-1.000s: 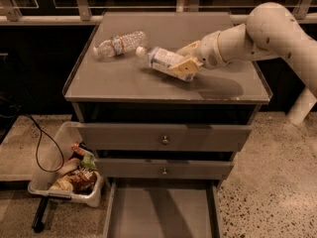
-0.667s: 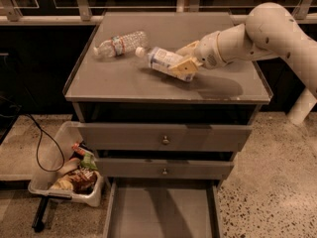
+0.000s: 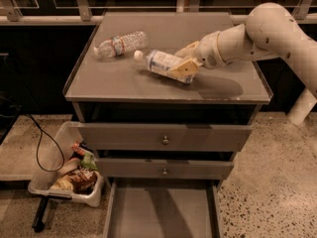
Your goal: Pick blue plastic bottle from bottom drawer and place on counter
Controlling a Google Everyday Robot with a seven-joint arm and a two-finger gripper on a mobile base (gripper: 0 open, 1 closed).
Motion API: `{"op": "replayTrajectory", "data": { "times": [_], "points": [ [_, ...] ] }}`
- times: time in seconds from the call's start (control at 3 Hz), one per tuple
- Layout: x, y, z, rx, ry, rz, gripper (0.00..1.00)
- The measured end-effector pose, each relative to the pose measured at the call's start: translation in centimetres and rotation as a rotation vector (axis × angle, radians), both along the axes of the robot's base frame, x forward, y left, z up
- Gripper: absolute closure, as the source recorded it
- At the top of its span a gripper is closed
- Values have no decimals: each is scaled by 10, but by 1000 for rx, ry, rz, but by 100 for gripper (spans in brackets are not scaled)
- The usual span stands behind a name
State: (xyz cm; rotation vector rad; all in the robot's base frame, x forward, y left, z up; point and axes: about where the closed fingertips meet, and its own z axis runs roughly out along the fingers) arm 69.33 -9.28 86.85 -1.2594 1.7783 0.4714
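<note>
Two bottles are on the worktop (image 3: 124, 86): the blue plastic bottle (image 3: 157, 61) lies on its side, its base between the opening fingers of the gripper (image 3: 178, 62) and its cap pointing away. I judge this to be the release. A crinkled bottle (image 3: 120, 43) lies beyond that cap. Below the gripper the bottom drawer (image 3: 161, 212) stands pulled out and bare over speckled flooring (image 3: 267, 182), with a bin of snack packets (image 3: 67, 177) off to the cap side.
</note>
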Motion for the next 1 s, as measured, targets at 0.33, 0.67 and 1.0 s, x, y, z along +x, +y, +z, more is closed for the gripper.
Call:
{"op": "replayTrajectory", "data": {
  "times": [0.33, 0.67, 1.0],
  "points": [
    [0, 0, 0, 0, 0, 0, 11],
    [0, 0, 0, 0, 0, 0, 0],
    [0, 0, 0, 0, 0, 0, 0]
  ]
}}
